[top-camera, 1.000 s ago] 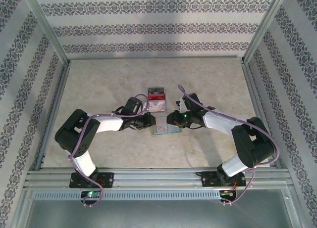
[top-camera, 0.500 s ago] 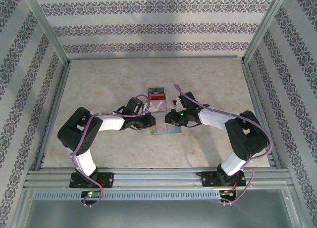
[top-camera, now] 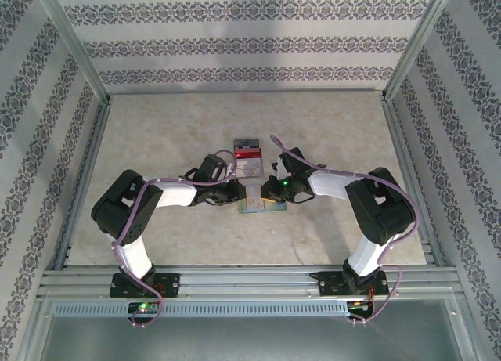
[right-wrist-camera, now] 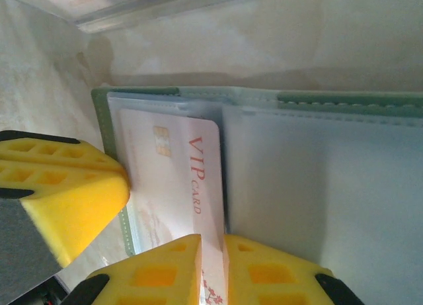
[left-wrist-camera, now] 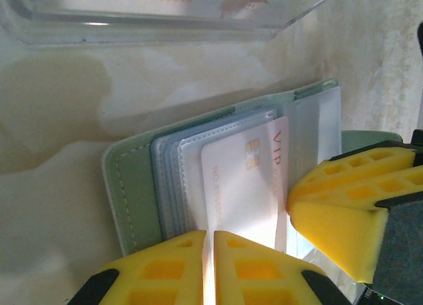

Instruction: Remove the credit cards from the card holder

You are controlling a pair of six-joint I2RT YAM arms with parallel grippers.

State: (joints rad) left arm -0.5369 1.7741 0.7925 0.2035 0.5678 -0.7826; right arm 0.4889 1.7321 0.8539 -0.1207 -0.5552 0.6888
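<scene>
At the middle of the table (top-camera: pixel 156 142), the card holder (left-wrist-camera: pixel 129 186) is lying open and flat, with its clear pockets facing up. A white VIP card (right-wrist-camera: pixel 173 179) is lying on the stack of pockets of 1 panel, chip side up. The right gripper (right-wrist-camera: pixel 213 249) is holding its 2 yellow fingers slightly open at an edge of that card. The left gripper (left-wrist-camera: pixel 210 242) is sitting at the holder's opposite edge with its 2 fingers pressed together. Whether they are pinching anything, I cannot tell. Just beyond the holder, a red card (top-camera: pixel 248 153) and a pale card (top-camera: pixel 250 167) are sitting in a clear stand, one behind the other, apart from both grippers.
</scene>
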